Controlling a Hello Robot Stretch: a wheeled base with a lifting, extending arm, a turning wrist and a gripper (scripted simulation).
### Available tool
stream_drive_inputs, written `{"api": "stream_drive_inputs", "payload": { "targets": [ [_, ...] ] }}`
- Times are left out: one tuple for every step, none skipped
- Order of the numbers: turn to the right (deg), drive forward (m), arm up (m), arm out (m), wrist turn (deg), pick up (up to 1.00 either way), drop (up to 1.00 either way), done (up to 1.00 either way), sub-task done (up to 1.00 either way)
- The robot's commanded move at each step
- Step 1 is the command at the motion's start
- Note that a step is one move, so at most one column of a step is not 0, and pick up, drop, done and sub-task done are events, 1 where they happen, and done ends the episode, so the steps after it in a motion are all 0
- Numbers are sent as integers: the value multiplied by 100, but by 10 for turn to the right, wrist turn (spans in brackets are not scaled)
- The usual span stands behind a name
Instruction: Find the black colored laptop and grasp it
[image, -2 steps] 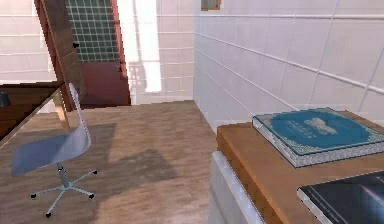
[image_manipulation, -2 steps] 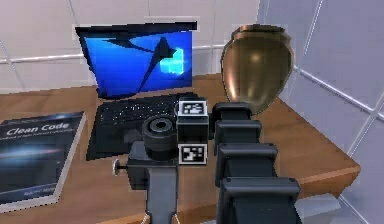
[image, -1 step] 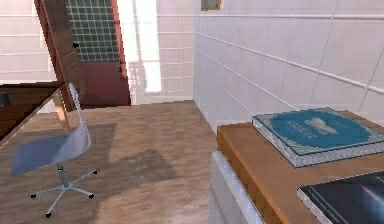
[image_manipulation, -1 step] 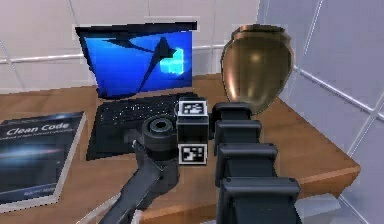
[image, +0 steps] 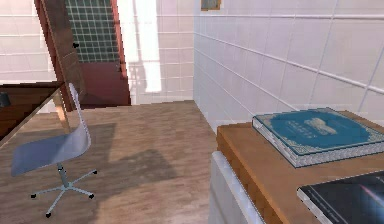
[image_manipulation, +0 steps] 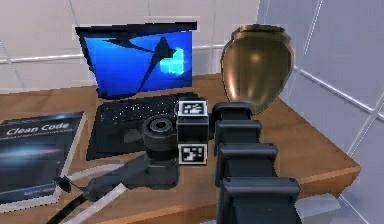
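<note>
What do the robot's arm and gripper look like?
The arm is a dark square bar in stepped segments. At its far end are two small white squares with black marks. The gripper has a dark rounded body and two thin grey fingers.

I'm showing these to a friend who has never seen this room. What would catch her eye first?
First the open black laptop with its bright blue screen, on the wooden desk in the arm side view. Next the bronze vase just right of it, and the dark arm with its claw in front. In the forward view, a grey swivel chair stands on the floor at the left.
</note>
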Motion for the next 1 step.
{"api": "stream_drive_inputs", "payload": {
  "targets": [
    [0,0,0,0,450,0,0,0,0]
  ]
}}
